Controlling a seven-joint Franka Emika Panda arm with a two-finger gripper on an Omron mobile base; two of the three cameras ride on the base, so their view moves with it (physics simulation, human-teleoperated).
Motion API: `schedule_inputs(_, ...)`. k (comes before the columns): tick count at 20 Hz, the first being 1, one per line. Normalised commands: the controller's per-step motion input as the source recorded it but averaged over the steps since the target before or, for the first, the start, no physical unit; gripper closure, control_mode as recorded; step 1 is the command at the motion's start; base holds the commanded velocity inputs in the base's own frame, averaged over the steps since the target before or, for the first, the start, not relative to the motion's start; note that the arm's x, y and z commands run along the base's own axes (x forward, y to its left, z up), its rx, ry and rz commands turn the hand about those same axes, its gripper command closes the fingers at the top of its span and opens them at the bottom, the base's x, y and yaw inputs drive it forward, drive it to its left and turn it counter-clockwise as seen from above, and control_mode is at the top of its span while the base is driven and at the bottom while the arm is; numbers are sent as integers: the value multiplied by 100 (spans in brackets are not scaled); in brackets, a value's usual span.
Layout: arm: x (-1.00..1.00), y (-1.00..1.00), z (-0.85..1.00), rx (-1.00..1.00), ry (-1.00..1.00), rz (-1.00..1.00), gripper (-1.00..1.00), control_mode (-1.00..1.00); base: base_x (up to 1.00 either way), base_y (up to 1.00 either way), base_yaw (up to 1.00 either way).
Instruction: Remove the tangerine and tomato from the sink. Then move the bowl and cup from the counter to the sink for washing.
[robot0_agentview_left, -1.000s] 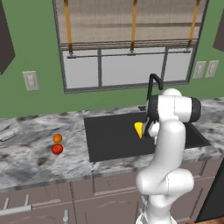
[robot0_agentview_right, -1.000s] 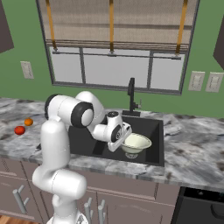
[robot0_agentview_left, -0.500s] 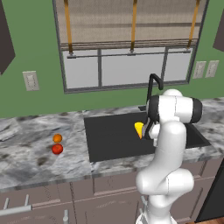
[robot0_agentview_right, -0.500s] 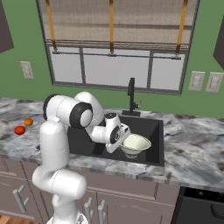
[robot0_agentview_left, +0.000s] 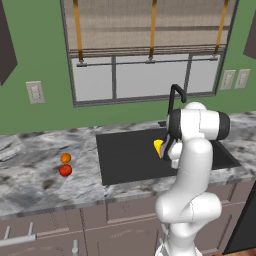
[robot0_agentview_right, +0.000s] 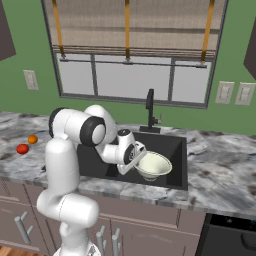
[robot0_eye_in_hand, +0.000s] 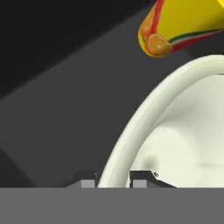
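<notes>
The jaws (robot0_eye_in_hand: 113, 181) are straddling the rim of the wide pale cream-white bowl (robot0_eye_in_hand: 175, 140), one tip inside and one outside; whether they are pinching it or standing slightly off it is hard to tell. Just beyond the bowl, the small yellow cup with a red mark (robot0_eye_in_hand: 179, 24) is lying in the large black rectangular sink (robot0_agentview_right: 172, 150). Well away from the jaws, on the grey-white marbled table (robot0_agentview_left: 40, 170), the small orange tangerine (robot0_agentview_left: 65, 158) and the glossy red tomato (robot0_agentview_left: 65, 170) are sitting close together.
</notes>
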Motion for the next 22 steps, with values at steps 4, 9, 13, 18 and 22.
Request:
schedule_inputs(4, 0, 11, -12, 5, 0, -4, 100, -100, 0, 0, 0)
schedule_inputs(9, 1, 6, -15, 4, 0, -3, 100, -100, 0, 0, 0)
schedule_inputs(13, 0, 9, -16, 4, 0, -3, 100, -100, 0, 0, 0)
schedule_inputs(18, 0, 8, -17, 4, 0, -2, 100, -100, 0, 0, 0)
schedule_inputs(22, 0, 9, -19, 2, 0, -2, -100, -100, 0, 0, 0)
